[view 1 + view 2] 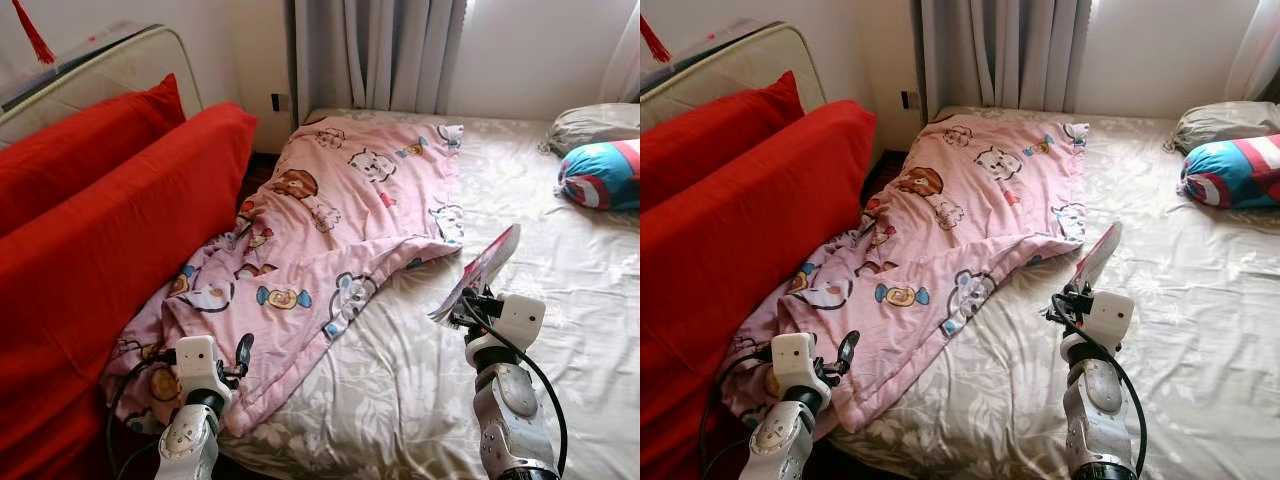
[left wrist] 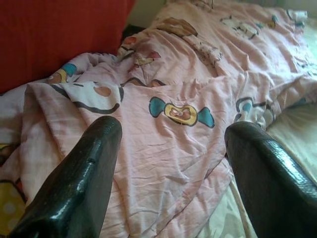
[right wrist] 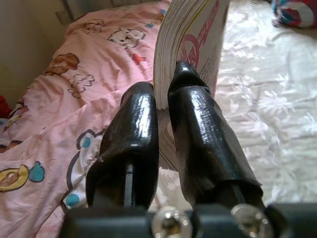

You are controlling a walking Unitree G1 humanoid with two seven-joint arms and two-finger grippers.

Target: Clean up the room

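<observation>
A book (image 1: 482, 268) is clamped between the fingers of the right gripper (image 3: 166, 94) above the bed (image 1: 560, 300), while the left gripper (image 2: 171, 144) (fingers spread, holding nothing) is held over the pink blanket (image 1: 330, 220) at the near left.

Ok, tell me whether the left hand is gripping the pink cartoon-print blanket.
No: the left hand is open, its black fingers spread apart above the pink cartoon-print blanket.

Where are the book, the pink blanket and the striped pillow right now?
book (image 3: 190, 44), right wrist view, on its cover above the fingers
pink blanket (image 1: 340, 200), left eye view, on its flat middle part
striped pillow (image 1: 605, 172), left eye view, on its blue and red side
</observation>
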